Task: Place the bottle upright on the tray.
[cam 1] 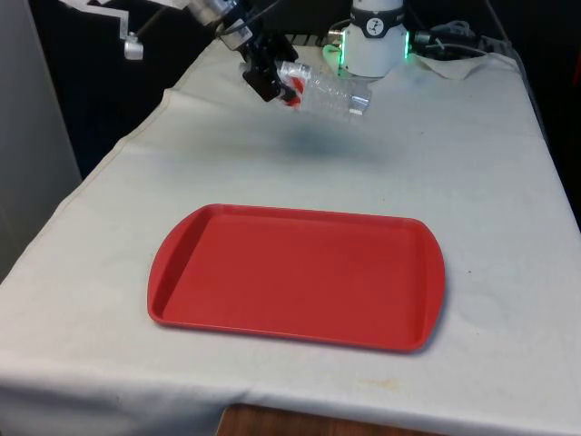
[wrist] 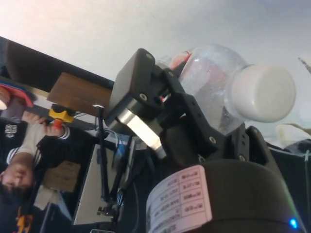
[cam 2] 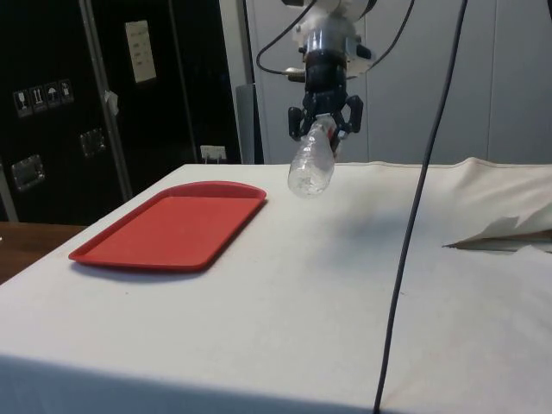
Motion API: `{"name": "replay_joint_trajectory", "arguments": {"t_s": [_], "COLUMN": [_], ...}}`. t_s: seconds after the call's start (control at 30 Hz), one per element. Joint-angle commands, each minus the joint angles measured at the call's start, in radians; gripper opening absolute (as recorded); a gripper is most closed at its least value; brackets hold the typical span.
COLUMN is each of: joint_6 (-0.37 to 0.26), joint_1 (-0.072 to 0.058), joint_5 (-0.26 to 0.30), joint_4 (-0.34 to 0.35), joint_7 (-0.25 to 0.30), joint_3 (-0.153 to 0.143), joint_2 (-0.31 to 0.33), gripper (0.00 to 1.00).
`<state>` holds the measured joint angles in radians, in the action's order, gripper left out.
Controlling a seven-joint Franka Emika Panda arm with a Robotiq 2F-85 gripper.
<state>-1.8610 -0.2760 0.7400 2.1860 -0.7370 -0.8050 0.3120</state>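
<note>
The black claw (cam 2: pixel 323 121) is clamped around the neck end of a clear plastic bottle (cam 2: pixel 311 166), holding it in the air above the desk (cam 1: pixel 454 182), tilted rather than upright; its white cap (wrist: pixel 262 93) sits beside the fingers (wrist: pixel 141 97). The red tray (cam 1: pixel 295 275) lies flat nearer the front edge, well apart from the bottle.

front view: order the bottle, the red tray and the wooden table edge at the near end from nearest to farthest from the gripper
1. The bottle: held in the gripper, above the cloth at the table's far end.
2. The red tray: flat on the cloth, mid-table, nearer the camera than the gripper.
3. The wooden table edge: showing under the cloth at the near end, beyond the tray.
</note>
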Motion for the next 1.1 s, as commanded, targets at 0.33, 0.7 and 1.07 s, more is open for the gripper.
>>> {"name": "replay_joint_trajectory", "arguments": {"t_s": [0.33,0.7,1.07], "joint_6": [-0.057,-0.084,-0.100], "joint_1": [-0.012,-0.010,-0.009], "joint_5": [-0.069,-0.133,-0.200], "joint_4": [0.005,0.003,-0.003], "joint_7": [-0.090,-0.167,-0.245], "joint_3": [0.027,0.059,0.088], "joint_2": [-0.046,-0.079,-0.107], "gripper": [0.33,0.33,0.33]}}
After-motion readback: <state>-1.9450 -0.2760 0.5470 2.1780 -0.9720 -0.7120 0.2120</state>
